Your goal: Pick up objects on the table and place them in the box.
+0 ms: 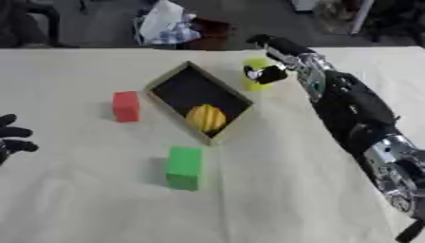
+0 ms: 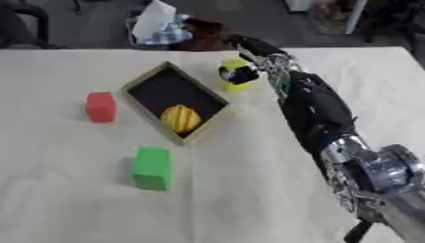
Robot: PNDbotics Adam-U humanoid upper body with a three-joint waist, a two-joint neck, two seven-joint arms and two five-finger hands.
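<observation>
An open box [image 1: 170, 80] with a dark inside lies askew in the middle of the table, and a yellow-orange rounded object [image 1: 206, 117] rests in its near corner. A red block [image 1: 126, 106] stands left of the box. A green block [image 1: 183, 168] stands in front of it. A yellow-green object [image 1: 259, 75] sits just right of the box's far end, and my right hand [image 1: 278, 60] has its open fingers at it, reaching from the right. My left hand [image 1: 10, 137] shows at the left edge, fingers relaxed, holding nothing.
The pale table [image 1: 99, 209] runs to a far edge, beyond which lie a crumpled white-and-blue bundle [image 1: 166, 23] and dark furniture. My right arm [image 1: 357, 118] stretches along the table's right side.
</observation>
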